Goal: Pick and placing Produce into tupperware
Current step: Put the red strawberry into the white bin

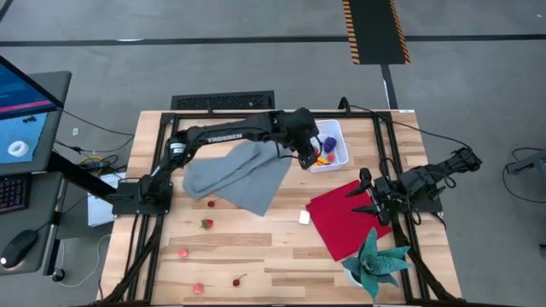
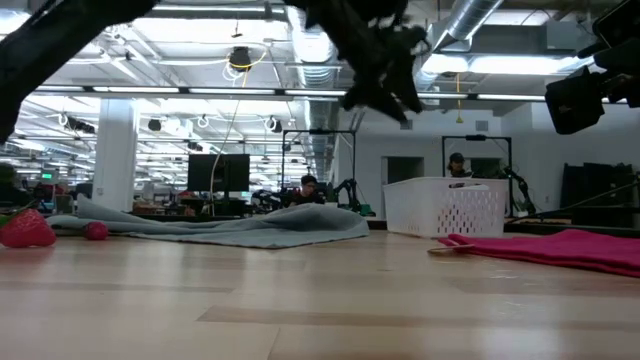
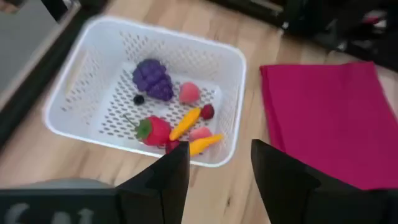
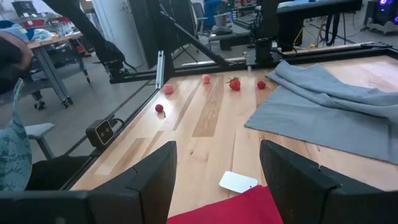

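The white perforated tub [image 1: 334, 147] [image 2: 447, 207] [image 3: 149, 32] stands on the wood toward the far edge. Inside lie a purple grape bunch [image 3: 152, 79], a red strawberry [image 3: 155, 131], pink berries [image 3: 189, 92] and yellow-orange pieces [image 3: 186, 123]. My left gripper [image 1: 307, 155] [image 3: 221, 171] hovers open and empty above the tub's near-left rim. Loose berries [image 1: 206, 224] [image 4: 234, 83] and a cherry [image 1: 237, 280] rest on the near-left part of the table. My right gripper [image 1: 365, 194] [image 4: 217, 171] waits open over the red cloth [image 1: 350, 217].
A crumpled grey cloth [image 1: 239, 175] [image 2: 230, 227] lies left of the tub, under my left arm. A small white card [image 1: 304, 217] [image 4: 237, 182] sits at the red cloth's left edge. A teal toy plant [image 1: 377, 263] stands at the near right corner.
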Robot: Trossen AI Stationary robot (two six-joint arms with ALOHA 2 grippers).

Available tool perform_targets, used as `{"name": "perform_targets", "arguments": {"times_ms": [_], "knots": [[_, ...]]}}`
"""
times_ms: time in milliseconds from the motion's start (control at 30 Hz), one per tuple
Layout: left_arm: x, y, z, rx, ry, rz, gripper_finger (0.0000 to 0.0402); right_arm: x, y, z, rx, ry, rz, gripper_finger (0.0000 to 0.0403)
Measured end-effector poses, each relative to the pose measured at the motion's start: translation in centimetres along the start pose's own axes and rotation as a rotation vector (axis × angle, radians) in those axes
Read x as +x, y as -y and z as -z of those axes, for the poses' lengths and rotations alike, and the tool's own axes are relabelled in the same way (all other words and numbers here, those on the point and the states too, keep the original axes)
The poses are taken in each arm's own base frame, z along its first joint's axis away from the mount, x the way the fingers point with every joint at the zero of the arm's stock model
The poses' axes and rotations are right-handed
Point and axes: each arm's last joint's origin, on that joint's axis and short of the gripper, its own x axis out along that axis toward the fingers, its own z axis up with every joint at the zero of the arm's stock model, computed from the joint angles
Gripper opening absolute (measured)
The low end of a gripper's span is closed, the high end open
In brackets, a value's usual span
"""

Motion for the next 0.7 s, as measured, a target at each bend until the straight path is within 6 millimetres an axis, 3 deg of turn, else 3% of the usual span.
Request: {"name": "perform_targets", "arguments": {"times_ms": [233,500,700], "knots": [[-5.6,4.4,-0.7,0.098,0.082,0.077,0.0140,0.0,0.0,0.0,0.000,0.001,0.000,0.0254],[-12.2,9.3,-0.3,0.336,0.183,0.214,0.0138,0.0,0.0,0.0,0.000,0.001,0.000,0.0254],[-16.7,11.2,0.7,0.405,0.183,0.366,0.0138,0.0,0.0,0.0,0.000,0.000,0.000,0.0254]]}}
